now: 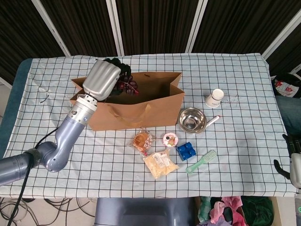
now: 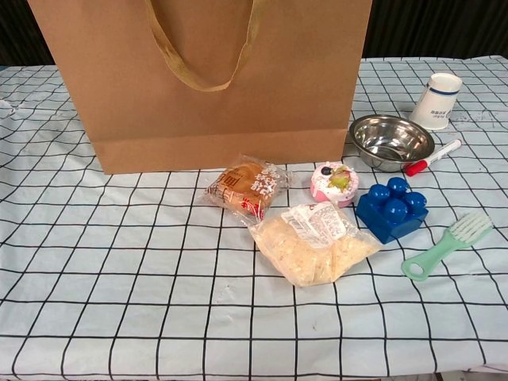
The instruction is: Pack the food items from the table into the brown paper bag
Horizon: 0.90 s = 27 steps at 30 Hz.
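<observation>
On my tabletop point(image 1: 244, 155), covered by a checked cloth, a paper cup point(image 1: 214, 98) lies tipped near the far right. A steel bowl point(image 1: 192, 119) stands upright in front of it, with a red-capped marker point(image 1: 212, 121) just beside its right rim. A blue toy block point(image 1: 186, 150) sits nearer me, a green brush point(image 1: 201, 161) lying to its right.

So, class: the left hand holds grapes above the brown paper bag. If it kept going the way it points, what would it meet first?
Probably nothing in the bag: the left hand points about level over the brown paper bag, though depth is uncertain.
</observation>
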Motion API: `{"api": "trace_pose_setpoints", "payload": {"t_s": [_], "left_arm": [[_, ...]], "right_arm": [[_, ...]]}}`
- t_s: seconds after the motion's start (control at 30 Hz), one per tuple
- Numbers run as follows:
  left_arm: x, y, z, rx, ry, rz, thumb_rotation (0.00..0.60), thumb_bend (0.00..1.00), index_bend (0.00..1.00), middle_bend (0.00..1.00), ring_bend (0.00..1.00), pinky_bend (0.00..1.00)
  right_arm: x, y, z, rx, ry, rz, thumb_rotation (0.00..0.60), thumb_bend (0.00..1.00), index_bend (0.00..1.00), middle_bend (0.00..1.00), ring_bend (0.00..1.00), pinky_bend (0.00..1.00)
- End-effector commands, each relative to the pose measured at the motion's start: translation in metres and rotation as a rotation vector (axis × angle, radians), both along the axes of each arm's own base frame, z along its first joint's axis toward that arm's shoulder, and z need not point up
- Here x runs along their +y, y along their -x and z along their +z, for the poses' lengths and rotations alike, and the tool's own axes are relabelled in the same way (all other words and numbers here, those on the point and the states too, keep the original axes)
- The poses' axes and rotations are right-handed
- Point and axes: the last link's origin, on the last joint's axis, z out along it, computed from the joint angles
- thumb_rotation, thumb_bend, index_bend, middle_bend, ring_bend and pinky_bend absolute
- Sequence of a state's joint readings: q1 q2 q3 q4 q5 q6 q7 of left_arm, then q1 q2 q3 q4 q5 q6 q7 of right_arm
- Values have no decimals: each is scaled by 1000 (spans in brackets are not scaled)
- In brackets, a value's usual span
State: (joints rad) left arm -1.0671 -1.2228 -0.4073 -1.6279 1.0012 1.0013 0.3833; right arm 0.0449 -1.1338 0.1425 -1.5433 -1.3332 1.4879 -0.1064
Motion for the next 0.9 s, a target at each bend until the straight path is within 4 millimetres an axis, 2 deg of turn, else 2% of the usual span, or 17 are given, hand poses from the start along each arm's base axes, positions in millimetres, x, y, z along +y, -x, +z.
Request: {"api": "trace_pose_setpoints", "payload": {"t_s": [0.03, 0.17, 0.27, 0.4, 0.6, 0.67, 0.77, 0.9], "left_arm": [[2, 4, -8, 23, 23, 16, 600, 230, 362, 390, 228, 387], [1, 9, -10, 78, 82, 62, 600, 62, 222, 184, 25, 144], [-1, 8, -2, 81, 87, 85, 600, 14, 199, 124, 0, 51], [-7, 2, 11, 7, 89, 96, 600, 0, 187, 119, 0, 34], [-33, -1, 43, -117, 84, 51, 600, 43, 186, 141, 0, 59], [-48, 6, 54, -106, 49, 29, 600, 43, 187, 142, 0, 62], [-76, 30, 69, -65, 0, 28, 600, 43, 182, 142, 0, 62], [-122, 80, 81, 21, -41, 43, 600, 43, 179, 143, 0, 63]], "right_arm": [[0, -1, 1, -1, 7, 3, 600, 268, 120, 107, 201, 240], [1, -2, 3, -3, 17, 5, 600, 268, 121, 107, 201, 239], [1, -3, 2, -6, 19, 10, 600, 268, 121, 107, 201, 239], [1, -5, 0, -8, 13, 19, 600, 268, 121, 107, 201, 239], [1, -6, 0, -10, 16, 25, 600, 268, 122, 107, 201, 239], [2, -6, 0, -10, 14, 25, 600, 268, 122, 107, 201, 239], [2, -7, -1, -6, 12, 27, 600, 268, 122, 107, 201, 239], [2, -6, -1, -1, 13, 21, 600, 268, 122, 107, 201, 240]]}}
